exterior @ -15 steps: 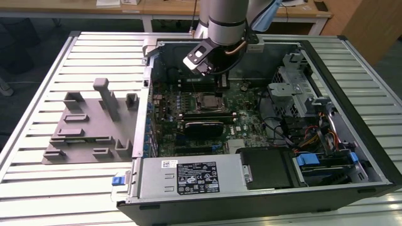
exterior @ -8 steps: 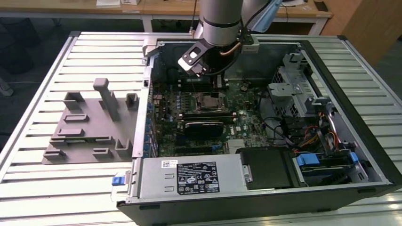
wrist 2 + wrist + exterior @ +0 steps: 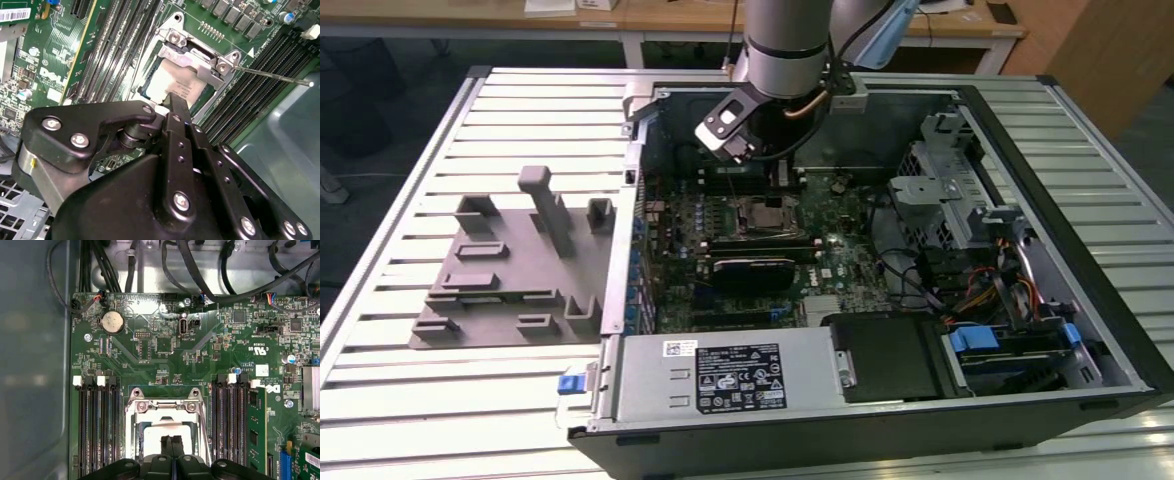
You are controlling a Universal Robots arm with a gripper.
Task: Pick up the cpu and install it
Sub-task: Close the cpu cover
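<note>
**Q:** Exterior view: what is shown?
**A:** The arm (image 3: 781, 40) reaches down into the open computer case (image 3: 1107, 300). Its gripper (image 3: 750, 152) hangs above the socket (image 3: 767, 213) at the middle of the motherboard (image 3: 834, 265). The grey plastic plate (image 3: 494, 290) lies on the table (image 3: 400, 400) beside the case, to the exterior view's left.

**Q:** Second wrist view?
**A:** The cpu (image 3: 167, 85) lies flat in the socket, silvery top up. The fingertips (image 3: 176, 102) are pressed together over one edge of it and grasp nothing. Whether they touch the chip cannot be told. The retention frame (image 3: 197, 60) overlaps the opposite edge, and the thin lever (image 3: 270, 75) stands free.

**Q:** First wrist view?
**A:** The same closed fingers, centred on the pale chip, with memory slots (image 3: 97, 425) on either side.

**Q:** Which step is in hand?
**A:** Judged: seating is done or nearly so, and locking appears outstanding. Any further move calls for a straight vertical path, clear of frame and lever, with no sideways drag on the chip.
</note>
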